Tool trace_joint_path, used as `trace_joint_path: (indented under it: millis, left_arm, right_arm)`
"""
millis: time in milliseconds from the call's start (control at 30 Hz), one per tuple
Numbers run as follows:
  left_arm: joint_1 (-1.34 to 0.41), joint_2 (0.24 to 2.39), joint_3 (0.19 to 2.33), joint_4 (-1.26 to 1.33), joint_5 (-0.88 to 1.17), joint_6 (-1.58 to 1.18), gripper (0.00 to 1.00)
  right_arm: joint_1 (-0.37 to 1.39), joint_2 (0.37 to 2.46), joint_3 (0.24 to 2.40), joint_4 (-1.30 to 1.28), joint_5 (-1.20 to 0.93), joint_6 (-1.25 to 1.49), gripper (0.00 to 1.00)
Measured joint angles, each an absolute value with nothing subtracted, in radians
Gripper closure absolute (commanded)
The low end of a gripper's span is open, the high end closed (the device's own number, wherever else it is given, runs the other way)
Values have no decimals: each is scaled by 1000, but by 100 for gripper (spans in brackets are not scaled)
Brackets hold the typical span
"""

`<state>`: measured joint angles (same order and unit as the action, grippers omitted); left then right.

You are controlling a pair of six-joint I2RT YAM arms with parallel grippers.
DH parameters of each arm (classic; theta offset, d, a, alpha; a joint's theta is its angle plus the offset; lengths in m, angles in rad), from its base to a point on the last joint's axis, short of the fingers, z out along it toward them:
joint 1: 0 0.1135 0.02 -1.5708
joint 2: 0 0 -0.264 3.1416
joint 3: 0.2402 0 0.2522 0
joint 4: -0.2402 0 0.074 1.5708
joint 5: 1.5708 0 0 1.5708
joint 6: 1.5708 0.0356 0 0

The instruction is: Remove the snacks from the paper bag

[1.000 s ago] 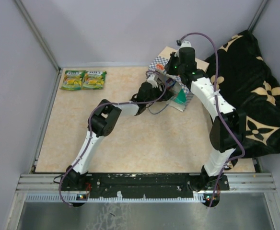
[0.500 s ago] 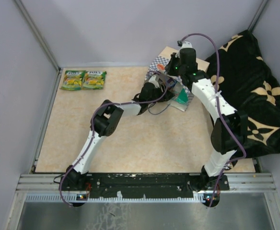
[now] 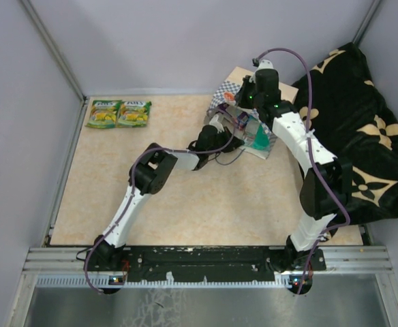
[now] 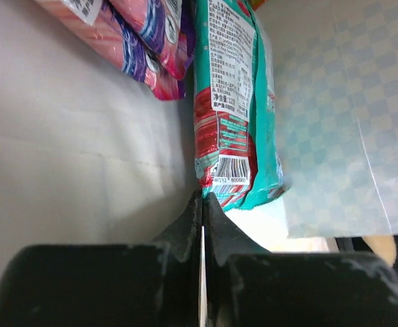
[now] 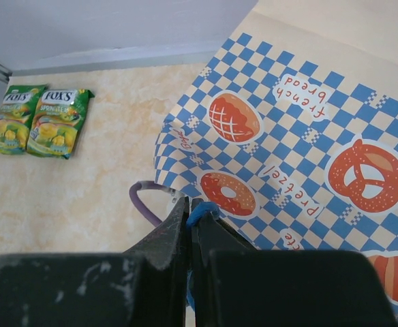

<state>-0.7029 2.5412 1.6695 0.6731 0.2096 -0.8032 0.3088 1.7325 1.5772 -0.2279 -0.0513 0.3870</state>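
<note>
Teal, glossy, flat pouch [image 4: 234, 88] lies inside the smooth checkered paper bag [image 4: 335, 136].

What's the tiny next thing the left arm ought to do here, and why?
Probably draw the left end effector back out of the paper bag: it looks shut on the lower corner of the teal pouch, while the right end effector holds the bag's blue handle.

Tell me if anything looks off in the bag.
The left gripper is shut at the bottom corner of the teal snack pouch inside the paper bag, possibly pinching only the seam or missing it. Nothing else stands out.
</note>
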Motion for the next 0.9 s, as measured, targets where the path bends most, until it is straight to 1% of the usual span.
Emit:
trace_joint_path:
  millis: [167, 267, 400, 567, 667, 733, 900]
  left_arm:
    - [-705, 2485, 1555, 736, 217, -816, 100]
    - [-706, 2413, 1458, 765, 236, -811, 100]
    - [-705, 2266, 1303, 787, 268, -779, 100]
    - [-674, 1964, 1013, 805, 296, -703, 100]
    - [-600, 1764, 849, 781, 315, -674, 100]
    - [-510, 1634, 770, 709, 312, -657, 100]
    - [-282, 1332, 686, 471, 196, -654, 100]
  right_arm:
    - [309, 1732, 1577, -226, -51, 387, 100]
    - [309, 1724, 1575, -229, -49, 387, 100]
    - [309, 1702, 1571, -227, -46, 387, 100]
    - [305, 1684, 1571, -223, -46, 387, 100]
    - [300, 1679, 1570, -216, -48, 387, 100]
    - [298, 1673, 1562, -206, -52, 389, 100]
    - [295, 1657, 1542, -187, -73, 398, 100]
